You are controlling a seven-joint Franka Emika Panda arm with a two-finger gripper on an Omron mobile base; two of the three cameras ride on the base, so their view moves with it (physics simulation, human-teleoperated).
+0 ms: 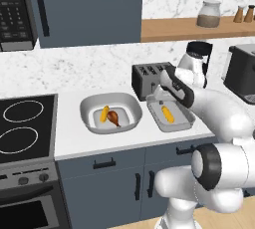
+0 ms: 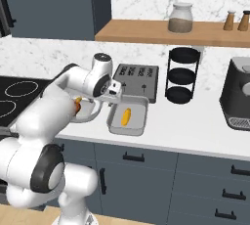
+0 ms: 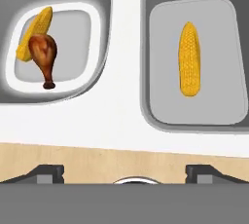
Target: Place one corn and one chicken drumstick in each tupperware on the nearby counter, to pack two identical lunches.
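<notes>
A rounded grey tub point(image 3: 104, 33) holds knobbly corn point(image 3: 35, 32) and a glossy drumstick point(image 3: 44, 57). At three o'clock, the rectangular tray point(image 3: 194, 116) holds one cob point(image 3: 189, 58). The end effector point(image 3: 124, 173) is spread wide, empty.

On the desk point(image 1: 74, 146), the oval tub point(image 1: 111, 112) holds a corn cob point(image 1: 104, 114) and a drumstick point(image 1: 114, 118), touching; the tray point(image 1: 169, 116) just right holds one cob point(image 1: 168, 113); the toaster point(image 1: 149, 78) stands behind.

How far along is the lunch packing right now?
Done: the oval tub holds a corn cob and a drumstick, so that lunch looks packed. The rectangular tray holds a second cob but no drumstick. In hand: nothing; the gripper is open and empty above the counter edge. Left: one drumstick into the tray; I cannot see a second drumstick.
</notes>
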